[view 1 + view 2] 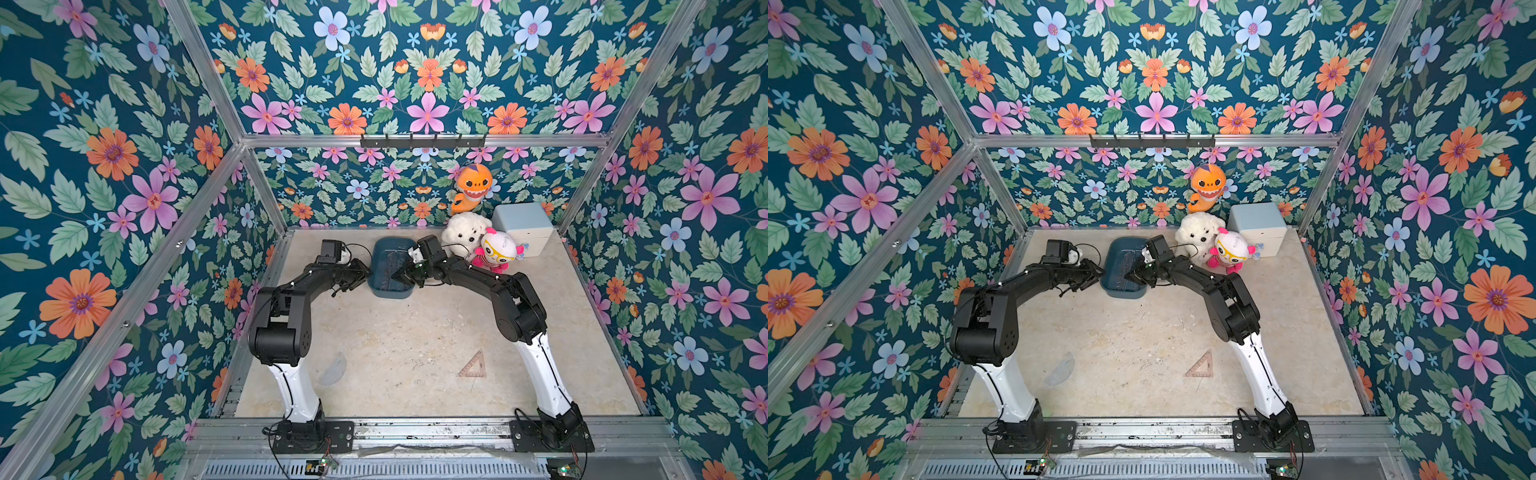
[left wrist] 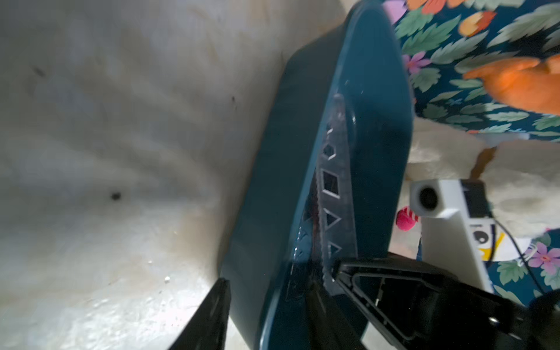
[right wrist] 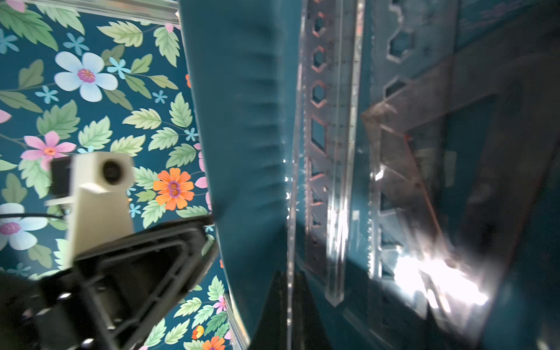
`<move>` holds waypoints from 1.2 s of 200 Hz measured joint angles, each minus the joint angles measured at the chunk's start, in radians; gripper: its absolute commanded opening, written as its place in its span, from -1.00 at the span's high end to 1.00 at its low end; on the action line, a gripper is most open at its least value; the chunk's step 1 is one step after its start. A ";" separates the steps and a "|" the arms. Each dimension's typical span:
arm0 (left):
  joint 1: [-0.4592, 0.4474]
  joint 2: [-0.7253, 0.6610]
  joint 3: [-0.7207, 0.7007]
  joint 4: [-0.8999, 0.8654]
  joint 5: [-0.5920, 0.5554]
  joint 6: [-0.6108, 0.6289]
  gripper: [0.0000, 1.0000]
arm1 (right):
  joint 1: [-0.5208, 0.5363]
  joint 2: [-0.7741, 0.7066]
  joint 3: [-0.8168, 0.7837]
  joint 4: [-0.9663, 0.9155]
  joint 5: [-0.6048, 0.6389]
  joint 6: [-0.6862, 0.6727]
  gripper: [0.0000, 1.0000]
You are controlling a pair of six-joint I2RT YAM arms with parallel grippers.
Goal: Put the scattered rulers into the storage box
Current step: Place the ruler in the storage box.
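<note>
**A:** The right gripper (image 1: 397, 276) is down inside the shallow dark teal plastic storage box (image 1: 390, 294). Its jaws are pressed together on a long clear plastic stencil ruler (image 2: 335, 181), held on edge along the box's side wall.

**B:** So that one isn't released yet. And the left gripper (image 1: 360, 275)?

**A:** It sits just across that wall from the right one, fingers apart and astride the rim. The outer finger (image 2: 216, 306) touches the outside, but I cannot tell whether the wall is truly pinched.

**B:** What's in already?

**A:** On the box floor, beyond the right fingertips, lie another cut-out straight ruler (image 3: 330, 151) and a pinkish transparent triangular set square (image 3: 403, 169). Glare hides anything more.

**B:** And what's left?

**A:** Two pieces lie on the pale stone-look tabletop (image 1: 415, 324), well behind both grippers, back near the arm bases. A loose set square (image 1: 473, 365), pinkish and triangular, is on the right arm's side. A clear semicircular protractor (image 1: 332, 369) is on the left arm's. I'd call it past halfway — drop this ruler, then two more fetches.
</note>
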 measured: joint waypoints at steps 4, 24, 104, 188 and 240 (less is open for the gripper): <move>-0.003 0.004 -0.002 0.003 0.007 0.001 0.08 | 0.000 -0.005 -0.004 0.000 0.003 0.000 1.00; -0.021 0.007 -0.012 0.029 0.037 -0.011 0.07 | 0.000 -0.028 -0.023 0.005 0.013 -0.004 1.00; -0.083 -0.037 -0.081 0.102 0.087 -0.047 0.07 | 0.003 -0.045 -0.001 -0.007 0.038 -0.048 1.00; -0.069 -0.137 -0.124 0.084 0.071 -0.021 0.07 | 0.032 0.044 0.116 -0.117 0.067 -0.116 1.00; -0.055 -0.144 -0.132 0.078 0.067 -0.009 0.07 | 0.034 0.069 0.129 -0.169 0.068 -0.142 0.94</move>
